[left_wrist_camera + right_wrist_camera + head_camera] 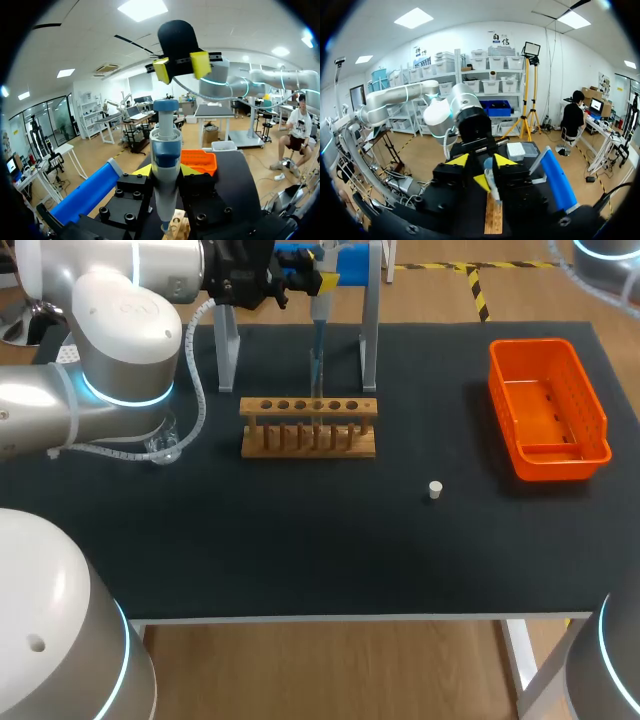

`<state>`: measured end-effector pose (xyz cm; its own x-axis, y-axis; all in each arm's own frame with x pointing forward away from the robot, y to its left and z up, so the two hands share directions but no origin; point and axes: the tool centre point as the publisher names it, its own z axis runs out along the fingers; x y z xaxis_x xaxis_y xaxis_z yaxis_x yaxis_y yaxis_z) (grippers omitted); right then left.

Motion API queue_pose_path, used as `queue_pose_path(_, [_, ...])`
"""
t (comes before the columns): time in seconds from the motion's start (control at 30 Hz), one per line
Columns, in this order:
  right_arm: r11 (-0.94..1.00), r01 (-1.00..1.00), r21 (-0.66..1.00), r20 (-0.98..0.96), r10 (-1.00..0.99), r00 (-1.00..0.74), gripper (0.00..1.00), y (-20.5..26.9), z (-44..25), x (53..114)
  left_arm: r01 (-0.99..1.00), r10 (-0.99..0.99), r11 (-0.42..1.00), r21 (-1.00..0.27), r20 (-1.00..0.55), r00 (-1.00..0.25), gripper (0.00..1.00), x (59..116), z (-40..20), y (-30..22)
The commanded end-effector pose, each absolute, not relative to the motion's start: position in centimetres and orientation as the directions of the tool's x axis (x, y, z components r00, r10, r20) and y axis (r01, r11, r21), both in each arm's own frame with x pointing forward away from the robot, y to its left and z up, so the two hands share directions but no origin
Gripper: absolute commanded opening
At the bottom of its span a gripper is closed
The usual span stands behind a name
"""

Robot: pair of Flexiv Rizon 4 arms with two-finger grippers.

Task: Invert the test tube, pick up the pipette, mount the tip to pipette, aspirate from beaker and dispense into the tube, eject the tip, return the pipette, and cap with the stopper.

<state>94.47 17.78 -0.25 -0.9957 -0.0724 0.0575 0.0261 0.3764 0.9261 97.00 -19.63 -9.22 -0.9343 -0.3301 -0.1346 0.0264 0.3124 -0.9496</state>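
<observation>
- Presently, table [300, 560]: dark top, lying under both grippers and bearing everything listed here.
- Stand [369, 330]: grey uprights, one to either side of the held pipette.
- Orange basket [545, 410]: well off to the right of both grippers; you have no call to go near it for this step.
- Wooden rack [308, 427]: directly beneath the left gripper, with the pipette's lower end reaching down to its row of holes.
- Pipette [165, 150]: upright, clenched between the fingers of the left gripper [165, 171]; the blue plunger cap on top is uncovered.
- Right gripper [180, 67]: draws away from the plunger cap with a little gap showing, fingers apart and nothing between them.
- Beaker [165, 445]: clear glass, well to the left of the left gripper, partly under your left arm.
- Test tube [317, 385]: clear, upright in the rack, right below the left gripper. The tip appears to enter its mouth, though this is too fine to confirm.
- Stopper [435, 489]: small and white, loose on the table to the front right of the rack, apart from both grippers.
- Step in hand, by judgement: dispensing into the tube.
  - Hold the left gripper steady and plumb.
  - Draw the right gripper away from the cap, off to the right.
  - Keep the tip inside the tube mouth.
  - A brush against the cap could tilt the pipette or knock the rack.
</observation>
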Motion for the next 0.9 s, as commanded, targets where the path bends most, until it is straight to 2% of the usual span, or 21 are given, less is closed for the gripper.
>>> queue_pose_path(0.03, [0.366,0.024,0.930,0.045,-0.049,-0.998,1.00,14.4,-1.8,92.0,0.026,-0.327,0.314,-0.949,-0.134,-0.935,0.00,97.0,-9.1,-19.5])
queue_pose_path(0.23, [0.377,0.031,0.926,0.058,-0.060,-0.996,1.00,12.0,-6.1,90.7,0.026,-0.327,0.314,-0.949,-0.134,-0.935,0.00,97.0,-9.1,-19.5])
queue_pose_path(0.53, [0.443,0.101,0.891,0.141,-0.059,-0.988,1.00,12.4,-13.9,89.5,0.026,-0.327,0.314,-0.949,-0.134,-0.935,0.00,97.0,-9.1,-19.5])
queue_pose_path(0.9, [0.443,0.101,0.891,0.141,-0.059,-0.988,1.00,12.4,-13.9,89.5,0.026,-0.327,0.314,-0.949,-0.134,-0.935,0.00,97.0,-9.1,-19.5])
